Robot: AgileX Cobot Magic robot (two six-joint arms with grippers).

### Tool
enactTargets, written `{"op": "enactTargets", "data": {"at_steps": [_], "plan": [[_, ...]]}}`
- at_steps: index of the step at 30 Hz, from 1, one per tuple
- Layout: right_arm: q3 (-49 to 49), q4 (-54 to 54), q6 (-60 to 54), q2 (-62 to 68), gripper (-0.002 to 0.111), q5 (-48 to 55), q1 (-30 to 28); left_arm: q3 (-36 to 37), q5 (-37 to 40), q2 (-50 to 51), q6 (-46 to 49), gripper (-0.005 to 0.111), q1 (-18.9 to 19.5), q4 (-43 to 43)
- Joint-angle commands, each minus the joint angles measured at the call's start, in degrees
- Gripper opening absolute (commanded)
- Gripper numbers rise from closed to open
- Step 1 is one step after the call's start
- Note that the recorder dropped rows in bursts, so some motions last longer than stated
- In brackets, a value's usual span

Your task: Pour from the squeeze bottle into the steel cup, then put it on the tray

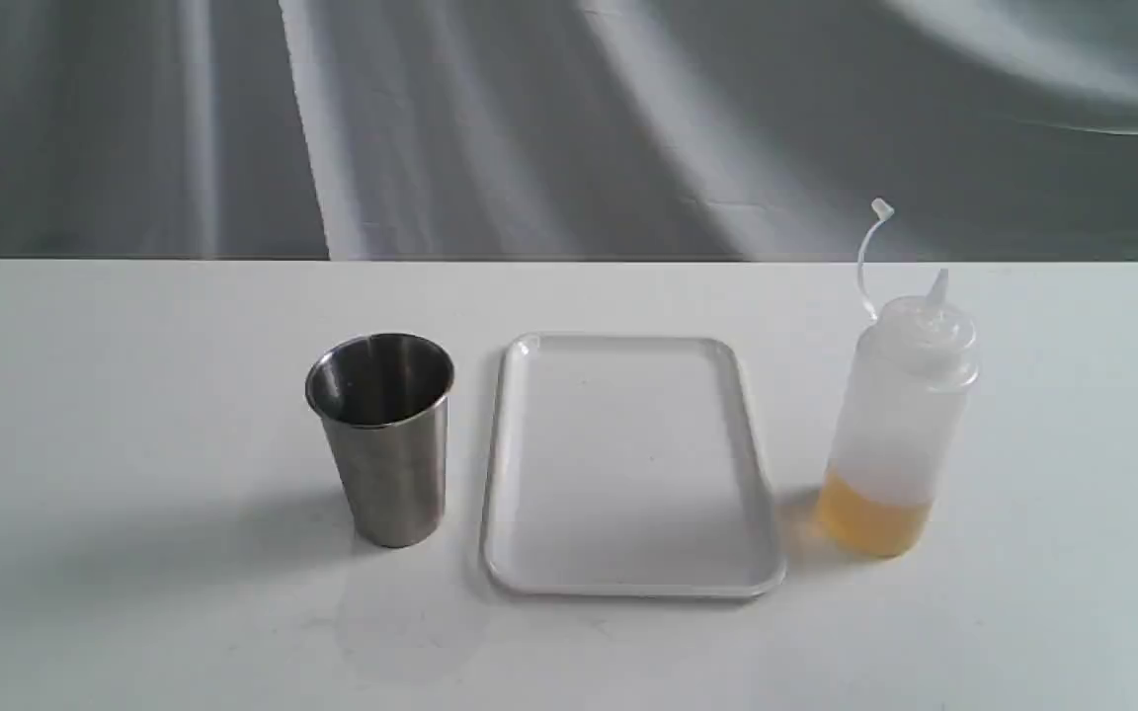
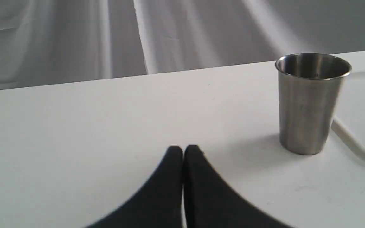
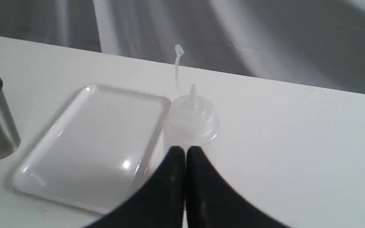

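Squeeze bottle (image 1: 900, 425): upright on the white table (image 1: 134, 395), to the right of the tray, near its right rim but apart from it; cone nozzle uncapped, cap strap curling up behind it; amber liquid only in the bottom part.
Steel cup (image 1: 386, 444): upright, mouth up, just left of the tray, no contact visible; contents impossible to judge from the dark interior.
Tray (image 1: 628, 464): flat between cup and bottle, nothing on it.
Left gripper (image 2: 182, 152): black fingers pressed tip to tip, nothing between them, well above bare table, apart from the cup.
Right gripper (image 3: 185, 153): closed the same way, empty, pointed at the bottle still well away from the tips; no hold taken.
Bottle handling: probably light, mostly air, weight low at the base; soft wall likely to give under a pinch, so risk of an early squirt; smooth plastic, possibly slippery.
Hold point: across the cylinder at mid-body, below the shoulder and above the liquid line, clear of strap and nozzle; fingers to be spread first.
Cup handling: stiff, likely light, narrow base easy to tip if nudged by the nozzle.
Counts: one squeeze bottle, one steel cup, one tray, two grippers.
Progress: nothing grasped, pour not begun.
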Motion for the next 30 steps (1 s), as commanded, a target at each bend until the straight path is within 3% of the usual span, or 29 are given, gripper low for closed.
{"op": "enactTargets", "data": {"at_steps": [1,7,13,18,21,24,30], "plan": [[-0.2,-1.6,0.1,2.9,0.000,-3.0,2.0,0.3,-0.4,-0.1,-0.3,0.000,-0.3,0.0],[0.4,-1.8,0.1,10.7,0.000,-7.8,3.4,0.3,-0.4,-0.1,-0.3,0.000,-0.3,0.0],[8.7,-1.7,-0.7,17.1,0.000,-32.0,3.3,0.3,-0.4,-0.1,-0.2,0.000,-0.3,0.0],[13.6,10.8,-10.9,25.0,0.000,-35.6,3.2,0.3,-0.4,-0.1,-0.2,0.000,-0.3,0.0],[16.7,19.3,-19.1,30.0,0.000,-43.0,3.1,0.3,-0.4,-0.1,-0.2,0.000,-0.3,0.0],[18.4,22.3,-20.7,35.2,0.000,-50.8,3.1,0.3,-0.4,-0.1,-0.3,0.000,-0.3,0.0],[18.4,27.2,-21.2,44.8,0.000,-56.4,3.1,0.3,-0.4,-0.1,-0.3,0.000,-0.3,0.0]]}}
